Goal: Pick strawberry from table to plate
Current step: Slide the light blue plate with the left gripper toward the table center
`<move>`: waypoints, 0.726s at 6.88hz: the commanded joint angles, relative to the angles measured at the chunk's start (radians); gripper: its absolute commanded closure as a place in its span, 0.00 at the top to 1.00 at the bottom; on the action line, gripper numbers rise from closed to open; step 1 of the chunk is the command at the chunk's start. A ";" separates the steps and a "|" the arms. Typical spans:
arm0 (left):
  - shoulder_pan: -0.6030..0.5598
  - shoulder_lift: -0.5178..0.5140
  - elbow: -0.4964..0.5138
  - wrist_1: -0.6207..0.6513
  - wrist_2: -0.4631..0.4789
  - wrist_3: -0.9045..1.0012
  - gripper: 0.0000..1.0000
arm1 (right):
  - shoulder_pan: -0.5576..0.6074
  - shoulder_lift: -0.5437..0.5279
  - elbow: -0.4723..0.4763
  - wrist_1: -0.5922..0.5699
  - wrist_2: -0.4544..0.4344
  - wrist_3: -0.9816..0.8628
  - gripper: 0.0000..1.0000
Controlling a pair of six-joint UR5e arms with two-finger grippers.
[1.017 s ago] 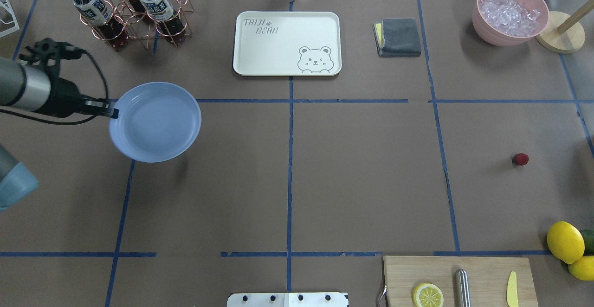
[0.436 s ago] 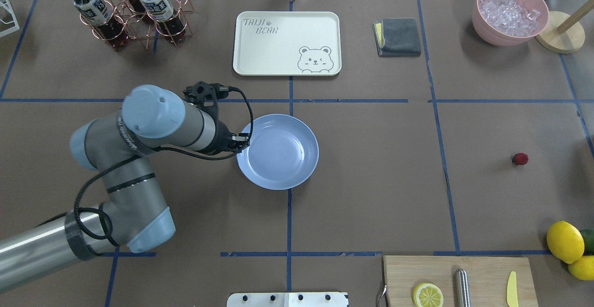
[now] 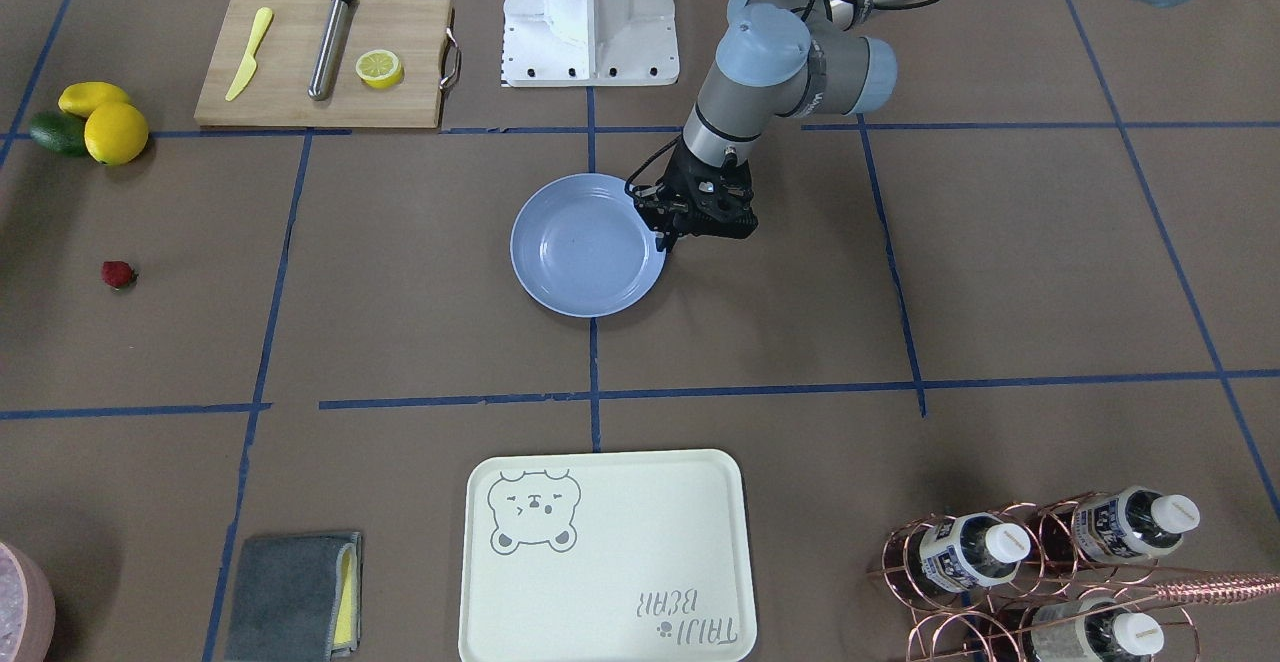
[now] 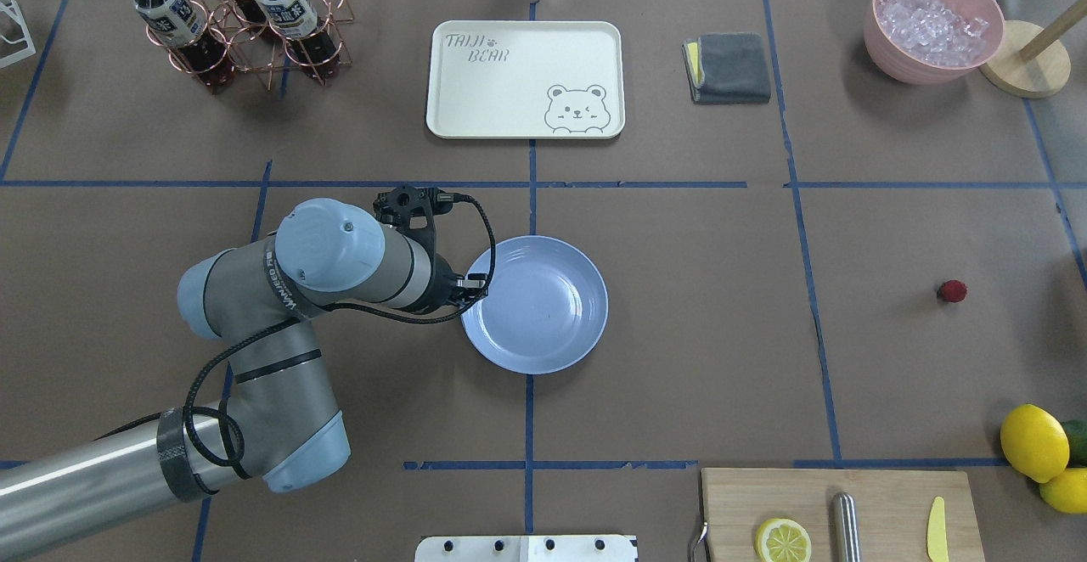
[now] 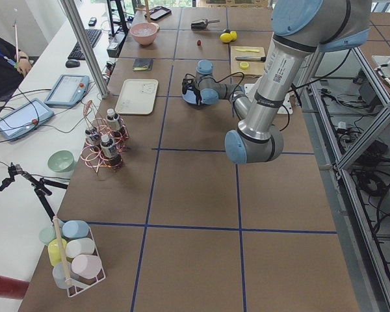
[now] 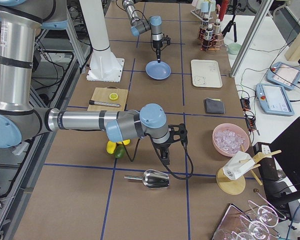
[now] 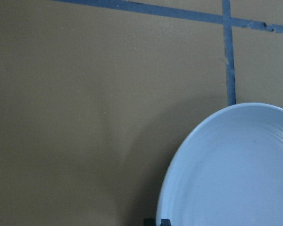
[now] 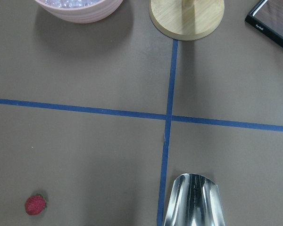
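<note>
Cream tray [image 4: 525, 78]: "TAIJI BEAR"; left gripper [image 3: 665, 239] grips plate [image 4: 543, 333].

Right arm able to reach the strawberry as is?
Probably yes: the strawberry sits alone on bare table, in the right wrist camera's view, with only a metal scoop off to one side.

We see bright, even overhead light on the brown paper-covered desk [image 4: 679, 333], with short, soft shadows. The glossy round light-blue plate [image 4: 543, 307] shows a faint sheen. Our left wrist view looks dimmer, yellower and slightly soft.
</note>
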 commanded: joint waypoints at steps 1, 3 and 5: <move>0.001 -0.001 0.005 -0.001 0.001 0.001 0.00 | 0.000 0.000 0.000 -0.001 0.000 0.000 1.00; 0.001 0.004 0.005 -0.012 0.001 0.028 0.80 | 0.000 0.000 0.000 -0.001 0.000 0.000 1.00; -0.032 0.011 -0.017 -0.055 -0.005 0.074 1.00 | 0.000 0.006 0.006 0.002 -0.002 -0.001 1.00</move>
